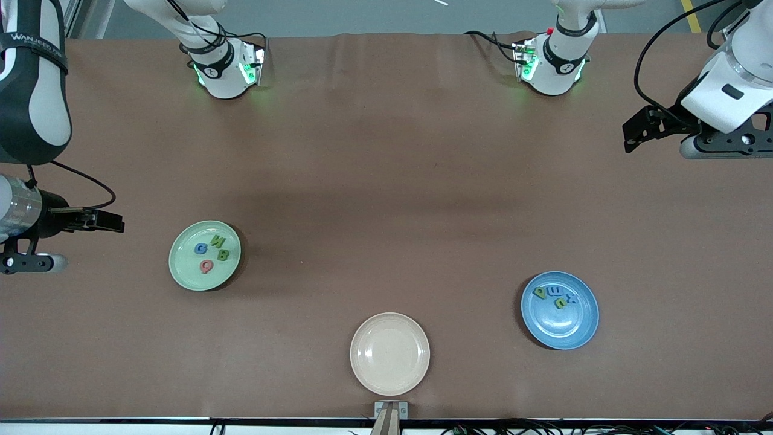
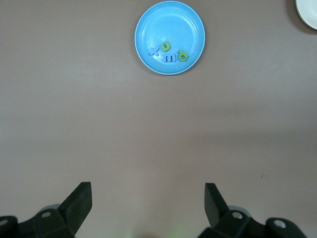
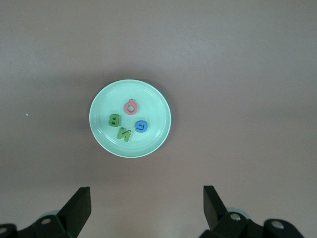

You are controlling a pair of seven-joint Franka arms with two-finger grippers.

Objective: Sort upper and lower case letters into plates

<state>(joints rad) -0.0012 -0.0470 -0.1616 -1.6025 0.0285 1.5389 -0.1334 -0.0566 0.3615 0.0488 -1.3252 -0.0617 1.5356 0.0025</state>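
Note:
The pale green plate lies toward the right arm's end of the table and holds several capital letters, among them a blue G, a green N and B and a pink one. It also shows in the right wrist view. The blue plate lies toward the left arm's end and holds several small letters in green and blue. It also shows in the left wrist view. My right gripper hangs open and empty over bare table beside the green plate. My left gripper hangs open and empty, high over the left arm's end.
A cream-beige plate with nothing on it lies between the two plates, nearest the front camera; its rim shows in the left wrist view. The brown table is bare elsewhere. Both arm bases stand along the table's edge farthest from the front camera.

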